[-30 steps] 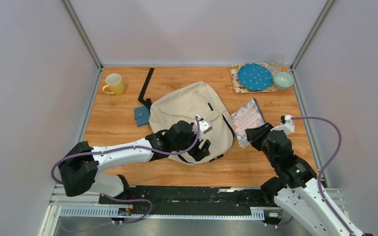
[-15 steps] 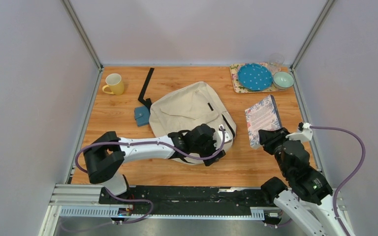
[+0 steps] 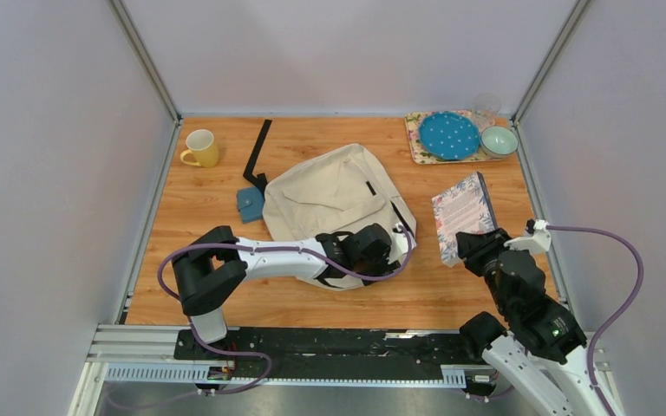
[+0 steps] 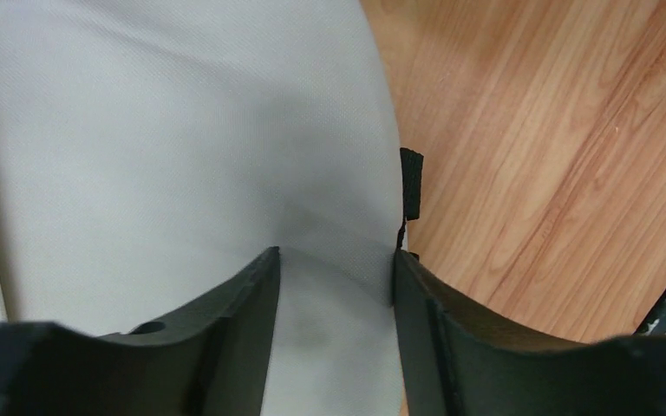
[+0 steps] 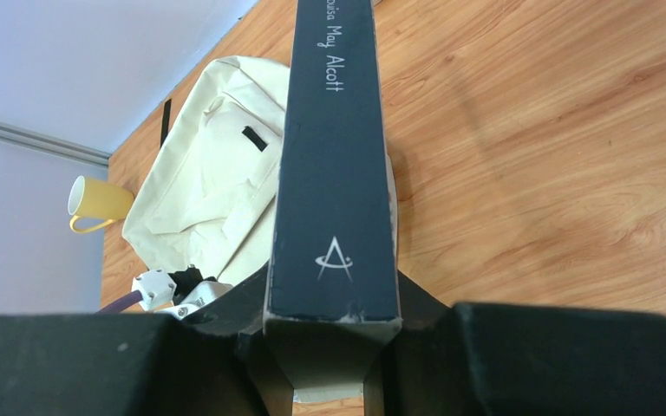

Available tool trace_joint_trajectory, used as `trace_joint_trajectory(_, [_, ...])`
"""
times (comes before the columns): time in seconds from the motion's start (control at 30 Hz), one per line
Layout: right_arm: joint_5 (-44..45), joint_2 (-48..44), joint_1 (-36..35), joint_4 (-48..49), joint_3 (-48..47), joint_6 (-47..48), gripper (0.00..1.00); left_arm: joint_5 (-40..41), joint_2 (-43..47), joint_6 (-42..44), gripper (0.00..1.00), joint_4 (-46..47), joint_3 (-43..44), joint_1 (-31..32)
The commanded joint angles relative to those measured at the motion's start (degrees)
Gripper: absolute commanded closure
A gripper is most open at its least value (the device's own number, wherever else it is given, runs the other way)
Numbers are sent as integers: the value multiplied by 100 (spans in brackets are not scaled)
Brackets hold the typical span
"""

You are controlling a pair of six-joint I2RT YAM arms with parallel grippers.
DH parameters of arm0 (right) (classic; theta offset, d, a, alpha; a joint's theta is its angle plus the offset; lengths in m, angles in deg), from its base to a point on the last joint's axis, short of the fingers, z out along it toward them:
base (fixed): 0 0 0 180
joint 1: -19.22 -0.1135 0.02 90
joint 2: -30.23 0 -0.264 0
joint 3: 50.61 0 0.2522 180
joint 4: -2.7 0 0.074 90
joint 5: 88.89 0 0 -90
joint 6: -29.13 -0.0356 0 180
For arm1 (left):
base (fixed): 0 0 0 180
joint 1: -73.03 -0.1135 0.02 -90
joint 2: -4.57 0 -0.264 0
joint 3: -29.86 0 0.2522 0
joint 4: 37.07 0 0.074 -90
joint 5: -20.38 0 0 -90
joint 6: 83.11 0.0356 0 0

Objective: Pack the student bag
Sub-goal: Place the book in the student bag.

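Note:
The student bag (image 3: pixel 334 191), a cream backpack with black straps, lies flat in the middle of the table. My left gripper (image 3: pixel 392 256) is pressed down on its near right corner. In the left wrist view its black fingers (image 4: pixel 251 295) stand apart astride a raised fold of the bag (image 4: pixel 182 130), by a black zipper pull (image 4: pixel 411 182). Off to the right of the bag, my right gripper (image 3: pixel 477 247) is shut on the near end of a book (image 3: pixel 464 212) with a floral cover. Its dark spine (image 5: pixel 334 173) runs away from the gripper (image 5: pixel 334 321) toward the back of the table.
A yellow mug (image 3: pixel 201 148) stands at the back left. A small blue pouch (image 3: pixel 249 204) and a black strap (image 3: pixel 260 147) lie left of the bag. At the back right a tray (image 3: pixel 418 147) holds a blue plate (image 3: pixel 449 136), a bowl (image 3: pixel 499 141) and a glass (image 3: pixel 486 106).
My left gripper came down onto the bag's near right corner, and its jaws have narrowed. My right gripper carried the book rightward away from the bag, then slowed.

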Motion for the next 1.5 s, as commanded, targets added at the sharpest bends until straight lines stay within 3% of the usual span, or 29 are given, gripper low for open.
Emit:
trace_joint_trajectory(0.0, [212, -123, -9, 476, -56, -126, 100, 215, -43, 43, 47, -86, 221, 23])
trace_joint_trajectory(0.07, [220, -131, -1, 458, -56, -135, 100, 180, -52, 61, 56, -103, 230, 23])
trace_joint_trajectory(0.2, [221, -149, -9, 423, -48, -170, 100, 65, -61, 61, 61, -103, 239, 23])
trace_joint_trajectory(0.3, [221, -166, -9, 414, -39, -197, 100, 48, -35, 52, 79, -112, 247, 23])
trace_joint_trajectory(0.33, [221, -167, -1, 414, -30, -205, 100, 39, -26, 43, 91, -103, 247, 23])
trace_joint_trajectory(0.4, [221, -175, -9, 397, -30, -214, 100, 4, 44, 43, 100, -68, 239, 23])
trace_joint_trajectory(0.8, [177, -342, -9, -552, -180, -521, 100, 136, 984, 35, 100, -94, 599, -231])
trace_joint_trajectory(0.97, [-411, -632, -10, -702, -13, -794, 100, -22, 1503, -246, 100, -147, 722, -837])
trace_joint_trajectory(1.17, [-1176, -887, -9, -719, -12, -1198, 100, -58, 1855, -379, 100, -51, 713, -1137])
trace_joint_trajectory(1.33, [-2456, -607, -9, -63, 372, -1619, 100, -32, 2091, -615, 100, 282, 494, -1137])
trace_joint_trajectory(1.47, [-3197, -492, -1, 1053, 1039, -2259, 100, -259, 2461, -1037, 100, 1512, -86, -1137])
